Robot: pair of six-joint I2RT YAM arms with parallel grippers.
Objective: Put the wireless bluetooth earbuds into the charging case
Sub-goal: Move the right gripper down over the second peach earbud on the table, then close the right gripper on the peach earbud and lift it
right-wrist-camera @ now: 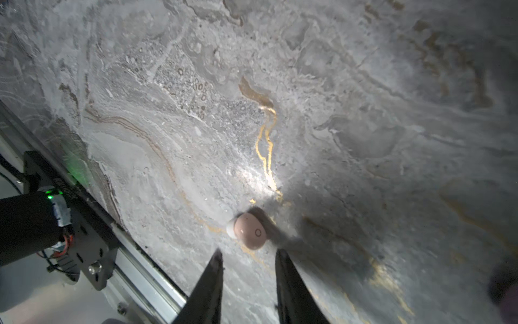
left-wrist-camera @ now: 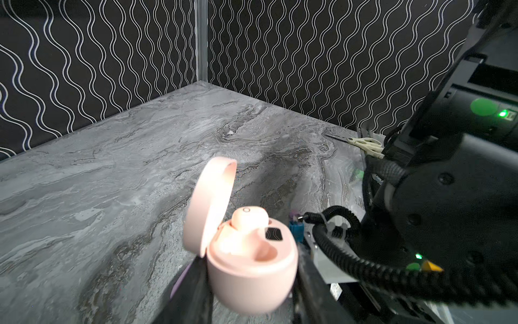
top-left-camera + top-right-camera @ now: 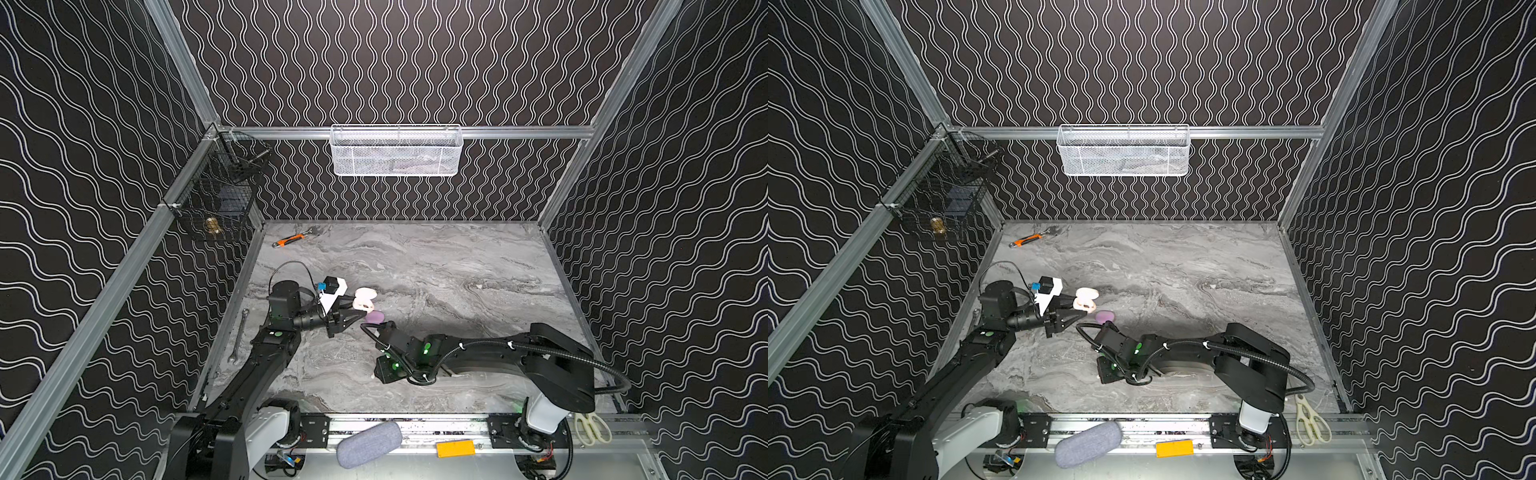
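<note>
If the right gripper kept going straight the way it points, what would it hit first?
Probably the pink earbud on the marble table: it lies just ahead of the right gripper, in line with the gap between its open jaws. Depth is unclear, so the tips might touch the table first.

The open charging case (image 2: pixel 252 280) sits between the fingers of the left gripper (image 2: pixel 249 263), with one earbud (image 2: pixel 249 220) seated in it. A closed case (image 3: pixel 374 318) lies on the table (image 3: pixel 457 270) just beside it. A loose earbud (image 1: pixel 250 231) lies just ahead of the right gripper (image 1: pixel 248 254), near the front rail (image 1: pixel 145 269).
</note>
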